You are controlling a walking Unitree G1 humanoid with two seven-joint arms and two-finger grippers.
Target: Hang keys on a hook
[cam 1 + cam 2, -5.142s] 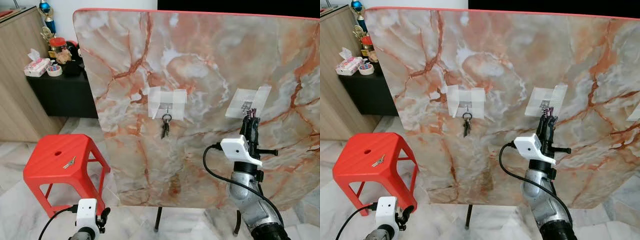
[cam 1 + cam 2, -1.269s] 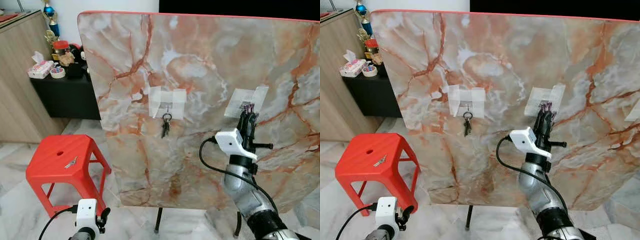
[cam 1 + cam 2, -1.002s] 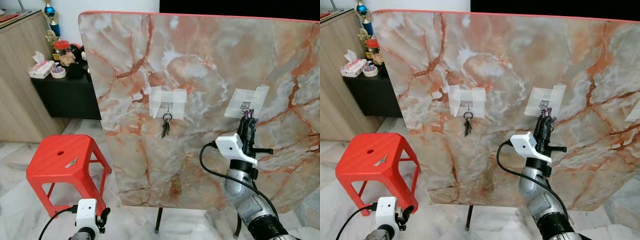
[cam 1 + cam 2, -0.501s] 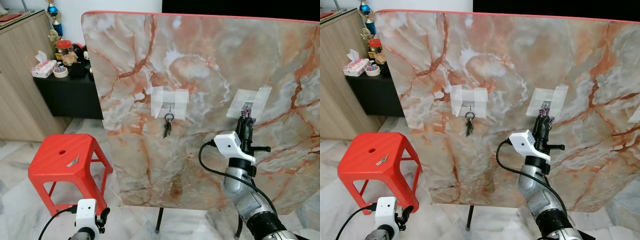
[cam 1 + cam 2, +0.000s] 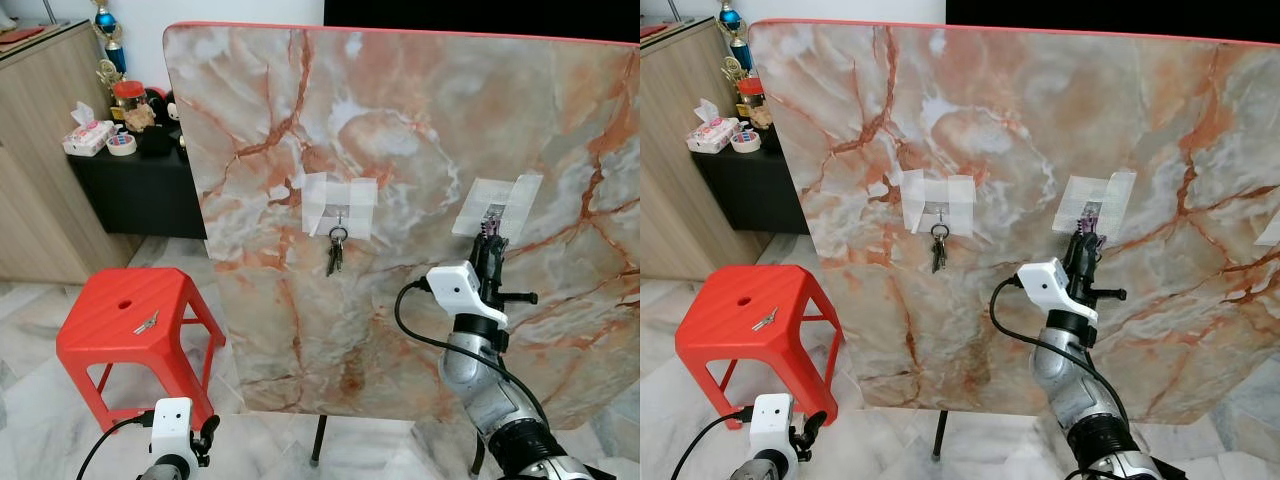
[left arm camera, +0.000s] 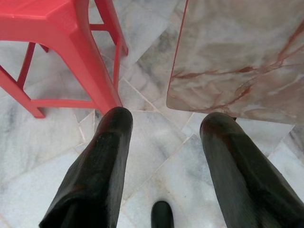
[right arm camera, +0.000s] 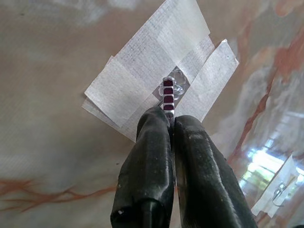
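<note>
Right gripper [image 7: 170, 124] raised up against the marble board [image 5: 420, 130], fingers [image 7: 147, 156] pinched tight on a key tag with dark red squares [image 7: 167, 97]. Tag's tip sits right at the clear hook [image 7: 176, 88] under the taped patch [image 5: 497, 205]; can't tell if it's actually on the hook. Second taped patch [image 5: 340, 205] further to the robot's left on the board, with a bunch of keys [image 5: 334, 254] hanging from its hook. Another key [image 5: 146, 323] lies on top of the red stool [image 5: 120, 320], well apart from the board. Left gripper [image 6: 161, 142] hangs low near the stool legs over the marble floor [image 6: 156, 137], fingers spread, nothing between them. Dark side cabinet [image 5: 140, 185] in back with a tissue pack [image 5: 86, 136].
</note>
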